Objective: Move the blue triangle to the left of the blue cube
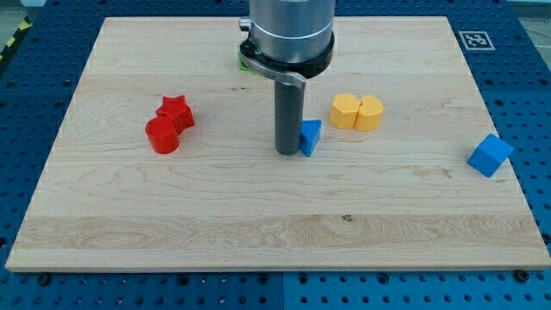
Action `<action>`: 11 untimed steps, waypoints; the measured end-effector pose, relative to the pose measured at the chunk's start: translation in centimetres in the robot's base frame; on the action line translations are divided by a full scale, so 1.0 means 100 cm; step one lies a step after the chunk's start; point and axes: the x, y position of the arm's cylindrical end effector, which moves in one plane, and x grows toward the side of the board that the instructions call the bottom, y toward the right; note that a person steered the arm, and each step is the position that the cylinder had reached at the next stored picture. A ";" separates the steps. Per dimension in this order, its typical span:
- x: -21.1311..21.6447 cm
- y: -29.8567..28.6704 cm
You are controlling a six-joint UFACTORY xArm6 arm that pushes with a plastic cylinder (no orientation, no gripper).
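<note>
The blue triangle [311, 137] stands near the board's middle. My tip [287, 151] is right beside it on its left, touching or nearly touching it. The blue cube [490, 155] sits far to the view's right, near the board's right edge. The rod comes down from the arm's grey body at the view's top centre.
Two yellow blocks [357, 113] sit side by side just right of and above the blue triangle. A red star [176, 112] and a red cylinder [162, 136] sit together at the left. A green block [245, 62] is mostly hidden behind the arm. The wooden board [258, 232] lies on a blue table.
</note>
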 end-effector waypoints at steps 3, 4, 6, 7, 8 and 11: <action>-0.005 -0.014; -0.007 -0.014; -0.019 -0.014; -0.019 0.009; -0.018 0.038; 0.002 0.117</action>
